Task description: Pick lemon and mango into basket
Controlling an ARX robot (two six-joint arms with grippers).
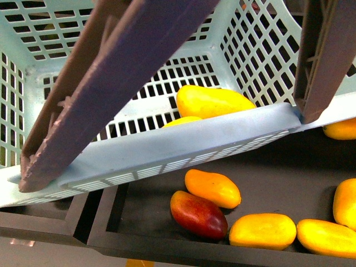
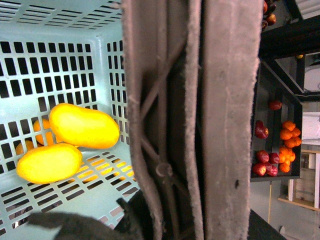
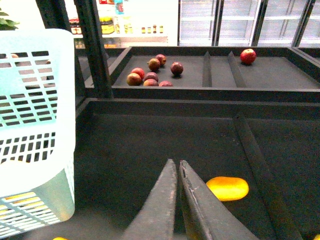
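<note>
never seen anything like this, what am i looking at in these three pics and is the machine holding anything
This is a two-armed robot picking fruit at a shop display. The front picture comes from its body and looks down into a teal basket that has brown handles; two yellow fruits lie inside. More mangoes and a dark red one lie on the black shelf below. The other two pictures come from wrist cameras. The left one shows the same two fruits in the basket. The right gripper is shut and empty, above a shelf with a few yellow fruits.
</note>
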